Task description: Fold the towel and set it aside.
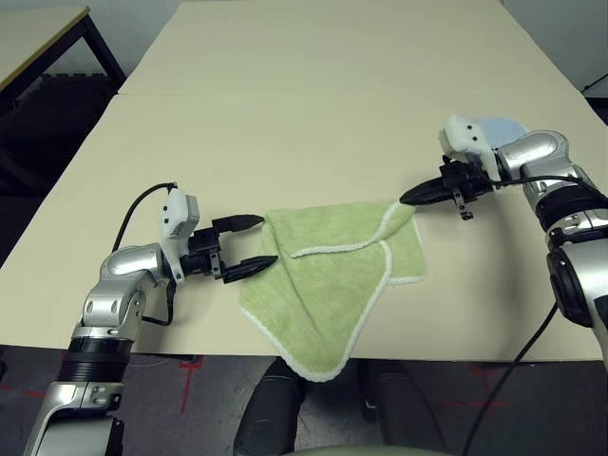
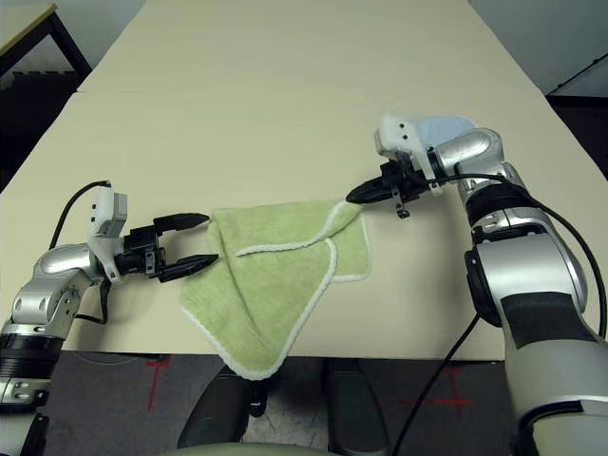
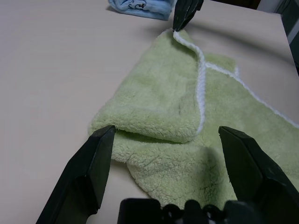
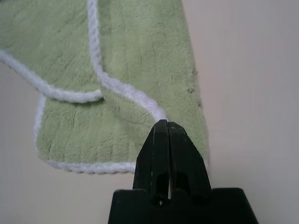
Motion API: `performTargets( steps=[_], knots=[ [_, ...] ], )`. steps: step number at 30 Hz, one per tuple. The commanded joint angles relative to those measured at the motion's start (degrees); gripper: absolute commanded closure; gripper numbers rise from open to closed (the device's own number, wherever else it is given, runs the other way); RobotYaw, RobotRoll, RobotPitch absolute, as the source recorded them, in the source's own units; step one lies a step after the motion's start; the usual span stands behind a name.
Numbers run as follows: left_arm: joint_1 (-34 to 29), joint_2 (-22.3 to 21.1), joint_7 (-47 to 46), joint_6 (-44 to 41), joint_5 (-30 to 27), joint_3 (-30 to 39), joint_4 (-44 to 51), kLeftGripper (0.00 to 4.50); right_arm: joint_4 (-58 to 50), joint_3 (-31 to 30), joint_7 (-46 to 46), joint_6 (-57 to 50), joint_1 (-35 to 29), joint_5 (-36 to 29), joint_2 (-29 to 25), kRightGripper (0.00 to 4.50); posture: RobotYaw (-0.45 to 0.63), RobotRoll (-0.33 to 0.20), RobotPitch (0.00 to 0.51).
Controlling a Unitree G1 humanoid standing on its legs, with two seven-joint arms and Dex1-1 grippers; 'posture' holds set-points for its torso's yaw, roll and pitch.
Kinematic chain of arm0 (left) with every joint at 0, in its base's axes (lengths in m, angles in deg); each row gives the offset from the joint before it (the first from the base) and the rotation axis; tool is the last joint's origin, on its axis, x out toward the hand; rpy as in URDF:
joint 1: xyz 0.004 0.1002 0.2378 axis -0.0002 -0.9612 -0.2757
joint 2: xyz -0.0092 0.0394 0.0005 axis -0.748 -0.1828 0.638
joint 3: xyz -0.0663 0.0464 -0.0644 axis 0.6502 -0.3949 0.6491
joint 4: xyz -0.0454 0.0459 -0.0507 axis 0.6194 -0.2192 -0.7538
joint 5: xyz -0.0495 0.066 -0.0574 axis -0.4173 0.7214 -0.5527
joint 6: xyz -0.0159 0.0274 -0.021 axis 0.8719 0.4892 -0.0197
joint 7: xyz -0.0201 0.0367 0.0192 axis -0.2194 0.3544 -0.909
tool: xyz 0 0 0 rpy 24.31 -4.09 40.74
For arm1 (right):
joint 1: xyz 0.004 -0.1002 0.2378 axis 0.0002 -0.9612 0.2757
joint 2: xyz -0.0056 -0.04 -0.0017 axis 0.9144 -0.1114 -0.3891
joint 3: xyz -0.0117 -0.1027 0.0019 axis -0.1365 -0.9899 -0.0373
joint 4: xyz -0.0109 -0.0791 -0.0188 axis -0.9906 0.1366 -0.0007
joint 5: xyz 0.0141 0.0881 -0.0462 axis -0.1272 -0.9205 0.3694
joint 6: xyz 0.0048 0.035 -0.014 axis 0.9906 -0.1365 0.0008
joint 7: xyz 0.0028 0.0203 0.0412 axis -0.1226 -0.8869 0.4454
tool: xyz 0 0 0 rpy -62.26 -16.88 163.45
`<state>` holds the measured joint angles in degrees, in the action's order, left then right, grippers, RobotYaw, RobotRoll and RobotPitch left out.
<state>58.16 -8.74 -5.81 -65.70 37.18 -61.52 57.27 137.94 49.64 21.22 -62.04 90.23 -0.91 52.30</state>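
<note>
- Even, soft overhead light; the table [image 1: 313, 104] is bright, without glare.
- A faint shadow falls under the right gripper [image 1: 410, 198].
- Beside the left gripper [image 3: 166, 154], the towel [image 3: 163, 107] is sharp, the nearest fingers [image 3: 88, 172] slightly soft.

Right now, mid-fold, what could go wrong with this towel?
The right claw pinches only the towel's thin white-edged corner, so the corner may slip free. One towel corner overhangs the table front edge; dragging could pull it off. The left claw stands open beside the fold, holding nothing down.
</note>
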Motion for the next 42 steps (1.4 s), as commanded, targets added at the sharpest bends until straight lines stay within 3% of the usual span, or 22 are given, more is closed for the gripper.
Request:
performTargets(
  steps=[1, 5, 8, 18, 19, 21, 23, 33, 38, 42],
  knots=[
    [-0.38, -0.48, 0.7, 0.01, 0.9, -0.8, -0.18, 0.0, -0.48, -2.34, 0.26, 1.85, -0.08, -0.93, -1.0, 4.46, 0.08, 0.0, 0.148],
    [-0.39, -0.53, 0.7, -0.03, 1.02, -0.72, -0.17, 0.0, -0.1, -4.07, 0.26, 2.78, 0.61, -0.89, -0.9, 4.46, 0.08, 0.0, 0.149],
    [-0.54, -0.59, 0.68, 0.07, 1.13, -0.63, -0.15, 0.0, 0.31, -5.3, 0.26, 3.23, 1.06, -0.08, -0.81, 3.76, 0.08, 0.0, 0.149],
    [-0.68, -0.39, 0.5, 0.12, 1.34, -0.64, -0.09, 0.0, 0.81, -7.52, 0.26, 3.95, 1.93, 0.01, -0.69, 0.17, 0.08, 0.0, 0.15],
    [-0.68, -0.35, 0.49, 0.13, 1.35, -0.65, -0.11, 0.0, 0.8, -7.65, 0.26, 4.09, 2.01, 0.0, -0.68, 0.03, 0.08, 0.0, 0.15],
    [-0.61, -0.27, 0.48, 0.21, 1.4, -0.71, -0.25, 0.0, 0.7, -7.86, 0.26, 4.63, 2.11, -0.23, -0.59, 0.11, 0.08, 0.0, 0.15],
    [-0.55, -0.21, 0.47, 0.26, 1.44, -0.74, -0.32, 0.0, 0.42, -7.41, 0.26, 5.03, 2.14, -1.15, -0.33, 0.55, 0.08, 0.0, 0.148],
    [0.37, 0.42, 0.58, 0.9, 1.87, -1.23, -1.66, 0.0, -0.8, -9.25, 0.26, 5.1, 2.25, -4.05, -1.28, 4.35, 0.07, 0.0, 0.145],
    [0.44, 0.47, 0.65, 0.83, 1.84, -1.55, -2.05, 0.0, -1.01, -9.94, 0.26, 5.34, 2.31, -4.95, -1.61, 4.43, 0.06, 0.0, 0.136],
    [-0.21, 0.01, 0.57, 0.38, 1.88, -1.58, -2.14, 0.0, -0.52, -4.66, 0.26, 2.76, 2.95, -8.07, -0.33, 4.43, 0.06, 0.0, 0.129]
  ],
)
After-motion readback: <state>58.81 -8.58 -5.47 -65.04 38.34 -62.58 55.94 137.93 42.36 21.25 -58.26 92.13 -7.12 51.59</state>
